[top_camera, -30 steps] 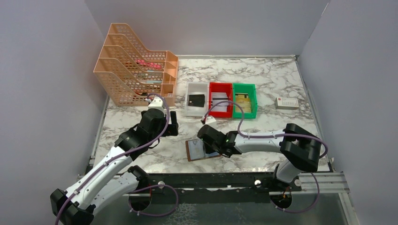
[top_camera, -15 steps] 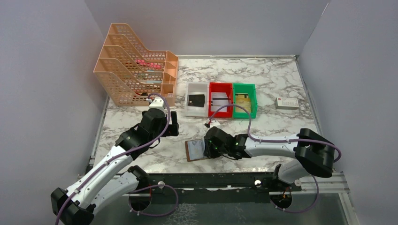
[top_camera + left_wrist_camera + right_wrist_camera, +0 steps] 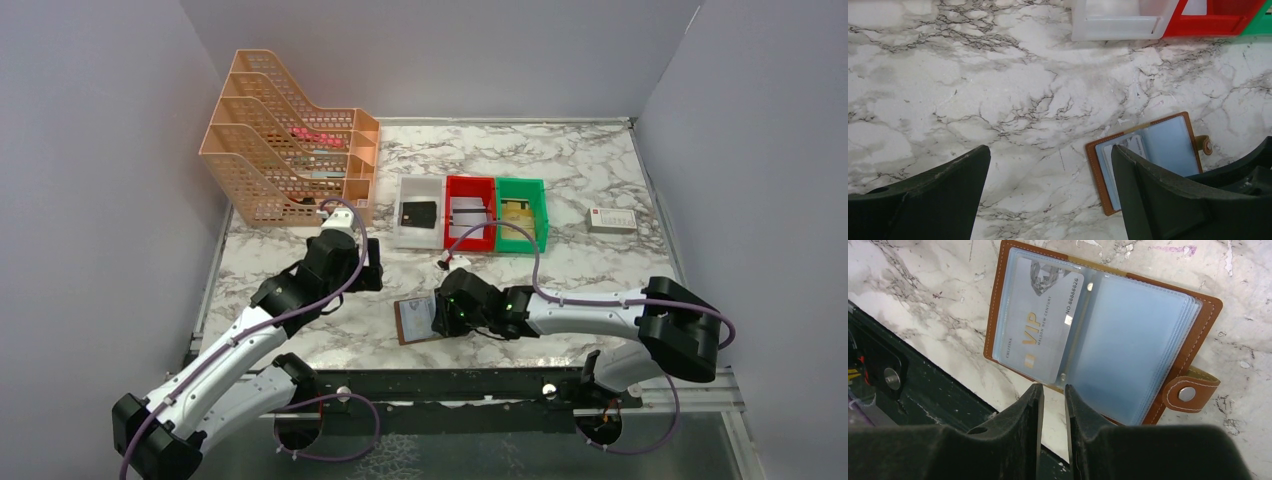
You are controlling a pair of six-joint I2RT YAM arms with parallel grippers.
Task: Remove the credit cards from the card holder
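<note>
The card holder [image 3: 416,320] lies open near the surface's [image 3: 600,170] front edge, with a grey card [image 3: 1040,325] in its left sleeve. The right fingers [image 3: 1030,410] are a slit apart, empty, at its near rim. The left fingers [image 3: 933,190] are spread wide and empty over bare marble.

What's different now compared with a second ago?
The right arm swung its elbow out to the right, and its pincer slid a little nearer the table's front edge, at the near side of the open card holder. Nothing was grabbed or let go. The card holder stayed put; the left pincer barely moved.
</note>
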